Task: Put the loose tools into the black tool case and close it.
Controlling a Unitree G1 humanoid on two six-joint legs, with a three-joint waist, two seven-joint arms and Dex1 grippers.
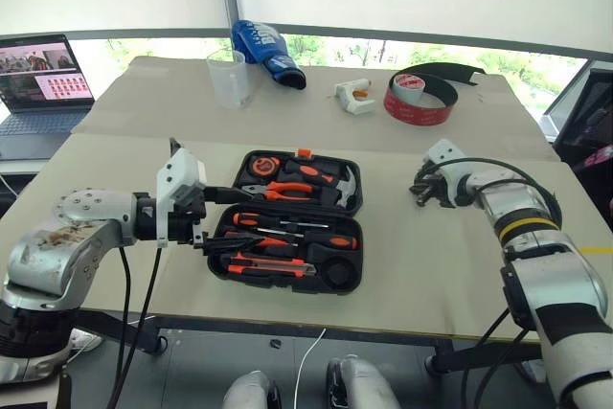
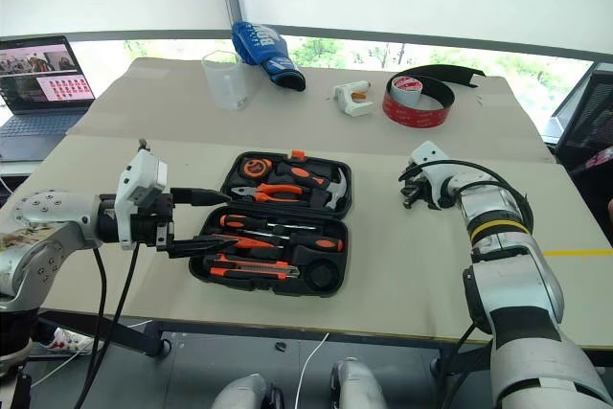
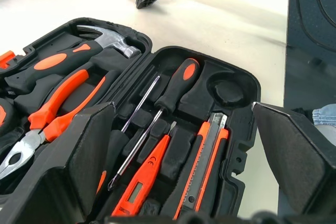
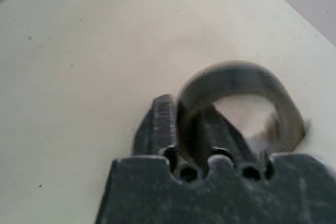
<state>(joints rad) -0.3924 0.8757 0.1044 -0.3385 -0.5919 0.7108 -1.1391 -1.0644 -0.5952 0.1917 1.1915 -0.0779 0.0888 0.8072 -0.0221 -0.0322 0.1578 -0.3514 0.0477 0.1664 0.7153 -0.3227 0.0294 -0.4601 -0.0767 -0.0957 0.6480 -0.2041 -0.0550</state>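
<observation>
Open black tool case (image 1: 330, 280) lies nearest; left tool (image 1: 213, 219) wide beside it, right tool (image 1: 421, 189) pinches small dark tape roll (image 4: 239, 98).

Bright, even daylight from the window strip (image 1: 383, 50) at 12 o'clock, blown out to near white. Soft faint shadows on the table (image 1: 431, 265), darker under the black tool case (image 1: 287, 227). Sharp in both eye views. Blurred at 3 o'clock in the right wrist view: small dark tape roll (image 4: 236, 85) smeared.
</observation>
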